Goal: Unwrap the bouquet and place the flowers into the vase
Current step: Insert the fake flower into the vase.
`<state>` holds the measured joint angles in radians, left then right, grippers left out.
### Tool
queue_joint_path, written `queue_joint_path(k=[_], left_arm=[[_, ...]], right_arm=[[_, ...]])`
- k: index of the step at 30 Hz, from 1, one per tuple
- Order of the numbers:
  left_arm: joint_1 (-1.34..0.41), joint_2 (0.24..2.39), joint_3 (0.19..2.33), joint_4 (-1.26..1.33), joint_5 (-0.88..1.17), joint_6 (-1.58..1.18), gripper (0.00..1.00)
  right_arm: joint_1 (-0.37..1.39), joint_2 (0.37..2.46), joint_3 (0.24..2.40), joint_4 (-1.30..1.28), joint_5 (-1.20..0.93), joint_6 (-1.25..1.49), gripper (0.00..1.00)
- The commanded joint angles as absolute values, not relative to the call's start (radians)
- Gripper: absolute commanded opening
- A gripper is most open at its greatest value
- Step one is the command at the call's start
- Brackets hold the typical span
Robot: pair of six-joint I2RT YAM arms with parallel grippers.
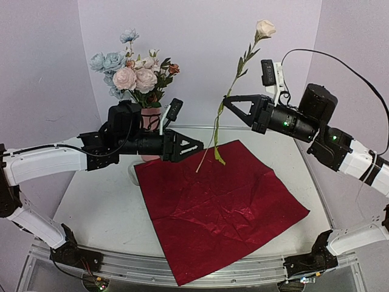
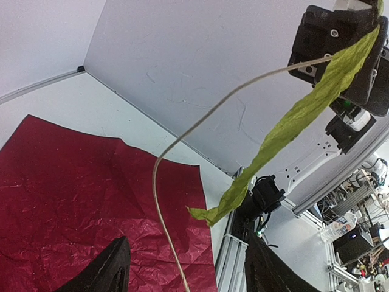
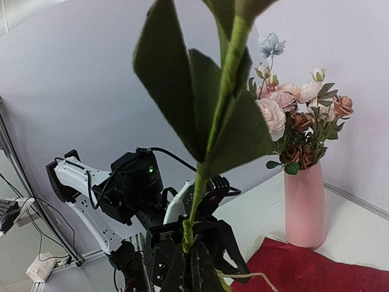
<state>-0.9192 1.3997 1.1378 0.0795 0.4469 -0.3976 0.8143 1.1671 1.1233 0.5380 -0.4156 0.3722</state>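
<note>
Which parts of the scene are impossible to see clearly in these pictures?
- Top view: the left arm hides most of the vase.
- Right wrist view: the top edge cuts the bloom off the held flower.
- Left wrist view: the bottom edge cuts its stem, so contact with the left pincer is unclear.

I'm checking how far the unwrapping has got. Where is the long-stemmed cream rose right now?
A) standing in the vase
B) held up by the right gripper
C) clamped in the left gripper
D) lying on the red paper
B: the right gripper is shut on the stem of the cream rose, holding it upright above the red paper, while the left gripper stands open.
</note>
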Motion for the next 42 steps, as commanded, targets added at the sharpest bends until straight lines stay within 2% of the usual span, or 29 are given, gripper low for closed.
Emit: queue_joint_path(k=[1,7,20,22,24,26,27,33,42], left_arm=[[-0.916,1.424,1.131,0.119,0.516,-0.438,0.64],[-0.916,1.48,1.146,0.119,0.591,-0.469,0.6],[-0.916,1.483,1.111,0.119,0.614,-0.492,0.45],[-0.916,1.475,1.1,0.119,0.607,-0.492,0.39],[-0.916,1.465,1.092,0.118,0.601,-0.491,0.25],[-0.916,1.456,1.086,0.118,0.589,-0.488,0.07],[-0.916,1.454,1.082,0.119,0.58,-0.486,0.01],[-0.943,1.434,1.05,0.127,0.534,-0.438,0.0],[-1.013,1.382,0.913,0.182,0.424,-0.281,0.0]], right_arm=[[0.819,1.161,1.135,0.589,-0.432,0.385,0.0],[0.82,1.155,1.132,0.589,-0.424,0.386,0.0],[0.819,1.152,1.128,0.589,-0.404,0.38,0.0],[0.819,1.154,1.132,0.589,-0.406,0.38,0.0],[0.819,1.157,1.135,0.589,-0.409,0.38,0.0],[0.819,1.159,1.136,0.589,-0.409,0.382,0.0],[0.82,1.16,1.137,0.589,-0.408,0.382,0.0],[0.819,1.161,1.147,0.588,-0.366,0.396,0.0],[0.806,1.156,1.294,0.392,-0.094,0.392,0.0]])
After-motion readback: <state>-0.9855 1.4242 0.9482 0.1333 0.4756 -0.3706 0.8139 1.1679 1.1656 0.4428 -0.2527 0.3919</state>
